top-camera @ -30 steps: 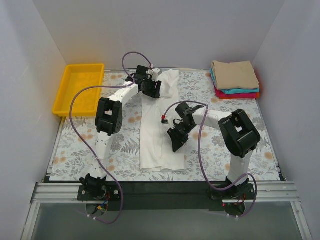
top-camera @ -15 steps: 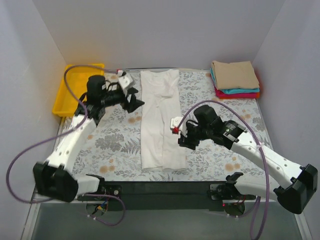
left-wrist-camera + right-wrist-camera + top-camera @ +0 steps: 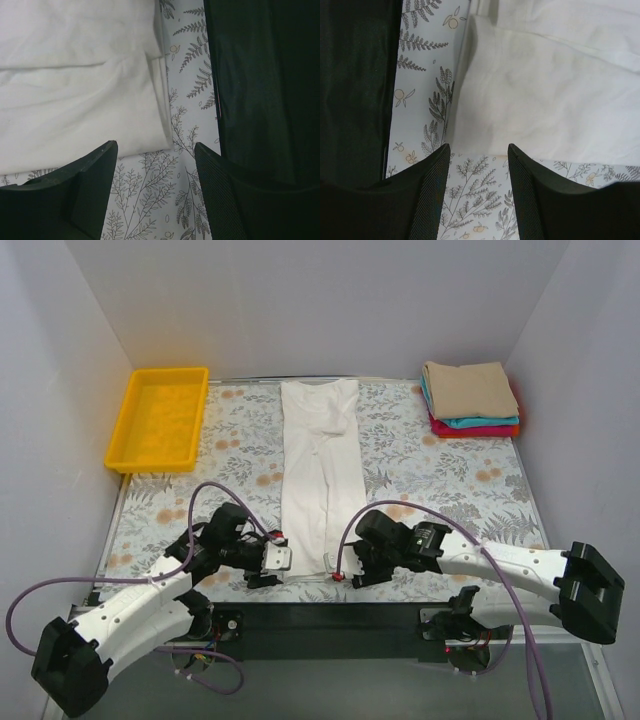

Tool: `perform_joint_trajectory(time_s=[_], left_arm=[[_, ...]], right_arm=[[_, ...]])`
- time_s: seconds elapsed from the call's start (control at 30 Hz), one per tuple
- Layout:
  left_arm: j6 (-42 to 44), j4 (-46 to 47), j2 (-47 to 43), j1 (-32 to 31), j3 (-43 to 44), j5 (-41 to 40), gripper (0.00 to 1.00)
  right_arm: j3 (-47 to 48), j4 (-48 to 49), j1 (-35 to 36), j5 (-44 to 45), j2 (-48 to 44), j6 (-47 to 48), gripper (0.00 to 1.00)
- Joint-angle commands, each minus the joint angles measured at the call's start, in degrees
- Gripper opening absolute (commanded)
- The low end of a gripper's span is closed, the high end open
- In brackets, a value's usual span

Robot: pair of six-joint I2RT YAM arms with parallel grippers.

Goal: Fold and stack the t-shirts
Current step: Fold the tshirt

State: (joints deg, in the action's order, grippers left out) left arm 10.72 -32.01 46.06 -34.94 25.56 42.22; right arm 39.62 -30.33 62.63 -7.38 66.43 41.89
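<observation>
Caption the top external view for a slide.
Left claw and right claw, both open, flank the near end of the white t-shirt, folded into a long strip.

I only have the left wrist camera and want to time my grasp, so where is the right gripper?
Observer: The right gripper is open at the white t-shirt's near right corner, holding nothing.
Operator: Where does the finished shirt go?
Observer: Folded t-shirts are stacked in the far right corner, tan on top.
Operator: Anything on my side?
Observer: A yellow tray in the far left corner.
</observation>
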Motion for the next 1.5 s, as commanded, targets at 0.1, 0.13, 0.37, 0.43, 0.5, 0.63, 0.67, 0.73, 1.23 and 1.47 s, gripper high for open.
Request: perform_joint_trajectory(time_s=[0.1, 0.13, 0.37, 0.43, 0.5, 0.63, 0.67, 0.73, 1.23, 1.47], left_arm=[[2.64, 5.55, 0.51, -6.01, -3.41, -6.0, 0.57], [2.46, 6.69, 0.78, -6.54, -3.85, -6.27, 0.56], [-0.61, 13.72, 5.78, -11.73, -6.14, -12.06, 0.54], [-0.79, 15.39, 7.54, -11.99, -6.49, -12.94, 0.52], [-0.53, 16.71, 9.21, -12.26, -6.93, -13.56, 0.48], [0.53, 16.8, 12.64, -12.7, -7.37, -14.79, 0.35], [0.7, 16.89, 13.6, -12.96, -7.54, -15.66, 0.34], [0.97, 16.98, 16.14, -12.96, -7.37, -16.72, 0.22], [0.36, 0.9, 2.29, -12.53, 2.81, -9.26, 0.0], [-3.52, 3.43, 6.49, -1.76, 7.48, -6.11, 0.0]], right_arm=[[-5.24, 5.36, 5.04, 0.43, -1.4, 2.15, 0.48], [-5.42, 5.71, 5.31, 0.35, -1.05, 1.88, 0.48], [-7.36, 11.34, 5.49, 3.59, 3.26, 0.39, 0.45], [-8.67, 12.57, 5.48, 3.77, 3.61, 0.21, 0.44], [-9.29, 12.66, 5.49, 3.42, 3.96, -0.31, 0.42], [-10.26, 13.1, 5.48, 2.98, 5.46, -0.67, 0.36], [-10.7, 13.45, 5.48, 2.98, 6.42, -0.58, 0.35], [-10.96, 13.63, 5.48, 2.98, 7.56, -0.58, 0.24], [3.34, -3.68, 4.88, -1.24, -1.92, -1.81, 0.01], [4.85, -3.69, -4.0, -0.62, -0.43, 5.03, 0.01]])
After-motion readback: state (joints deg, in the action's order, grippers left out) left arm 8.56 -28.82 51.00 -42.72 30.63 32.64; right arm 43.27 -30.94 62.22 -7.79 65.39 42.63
